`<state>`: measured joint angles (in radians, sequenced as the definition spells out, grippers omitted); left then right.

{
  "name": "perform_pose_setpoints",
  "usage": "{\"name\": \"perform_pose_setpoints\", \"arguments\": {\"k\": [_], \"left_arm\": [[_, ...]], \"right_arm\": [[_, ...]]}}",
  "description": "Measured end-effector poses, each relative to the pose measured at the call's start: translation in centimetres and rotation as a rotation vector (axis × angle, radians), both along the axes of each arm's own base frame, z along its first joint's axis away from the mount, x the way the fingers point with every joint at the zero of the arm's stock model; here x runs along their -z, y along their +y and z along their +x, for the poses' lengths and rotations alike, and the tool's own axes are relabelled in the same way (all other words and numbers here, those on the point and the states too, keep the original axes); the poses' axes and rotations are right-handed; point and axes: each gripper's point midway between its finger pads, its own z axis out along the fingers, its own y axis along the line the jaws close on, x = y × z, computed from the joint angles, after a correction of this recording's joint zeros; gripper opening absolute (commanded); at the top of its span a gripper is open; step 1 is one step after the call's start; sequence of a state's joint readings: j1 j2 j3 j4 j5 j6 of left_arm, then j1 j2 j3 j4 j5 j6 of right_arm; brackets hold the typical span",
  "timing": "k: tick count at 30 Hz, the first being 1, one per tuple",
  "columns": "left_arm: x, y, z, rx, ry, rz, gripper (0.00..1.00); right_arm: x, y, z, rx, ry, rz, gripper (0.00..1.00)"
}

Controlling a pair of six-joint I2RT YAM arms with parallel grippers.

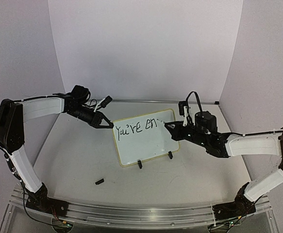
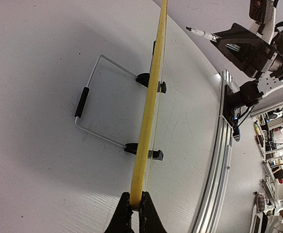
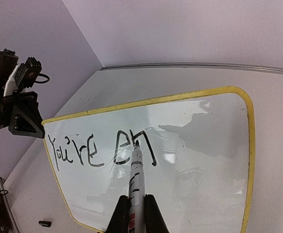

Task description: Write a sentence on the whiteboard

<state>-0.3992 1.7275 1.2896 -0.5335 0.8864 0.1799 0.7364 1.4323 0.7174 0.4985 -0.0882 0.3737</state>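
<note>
Robot lab: white-walled test booth (image 1: 146, 48), cluttered equipment shelves (image 2: 277, 165) beyond.

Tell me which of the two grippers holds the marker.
The right gripper, shut on the marker with its tip at the whiteboard; the left gripper only pinches the yellow rim.

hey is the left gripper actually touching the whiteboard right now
Touching. The left wrist view shows the left gripper shut on the yellow rim of the whiteboard, its fingers pressed against both sides.
</note>
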Motion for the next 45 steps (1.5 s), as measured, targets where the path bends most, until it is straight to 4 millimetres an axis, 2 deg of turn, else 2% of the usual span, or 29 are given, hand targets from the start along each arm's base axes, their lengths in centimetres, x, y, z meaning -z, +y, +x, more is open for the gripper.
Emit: {"name": "perform_pose_setpoints", "arguments": {"k": [7, 14, 20, 35, 45], "left_arm": [[0.0, 0.0, 0.0, 0.0, -0.001, 0.0, 0.0], [0.0, 0.0, 0.0, 0.001, -0.001, 0.0, 0.0], [0.0, 0.0, 0.0, 0.002, -0.002, 0.0, 0.0], [-0.1, -0.1, 0.0, 0.001, -0.001, 0.0, 0.0], [-0.1, -0.1, 0.0, 0.0, 0.0, -0.001, 0.0]], "right_arm": [[1.7, -0.3, 0.7, 0.029, 0.028, -0.025, 0.0], [1.5, -0.8, 1.3, 0.064, 0.016, -0.02, 0.0], [2.5, -0.6, 1.8, 0.068, 0.032, -0.032, 0.0], [3.0, 0.0, 1.5, 0.036, 0.054, -0.019, 0.0], [4.0, -0.6, 1.0, 0.052, 0.075, -0.018, 0.0]]}}
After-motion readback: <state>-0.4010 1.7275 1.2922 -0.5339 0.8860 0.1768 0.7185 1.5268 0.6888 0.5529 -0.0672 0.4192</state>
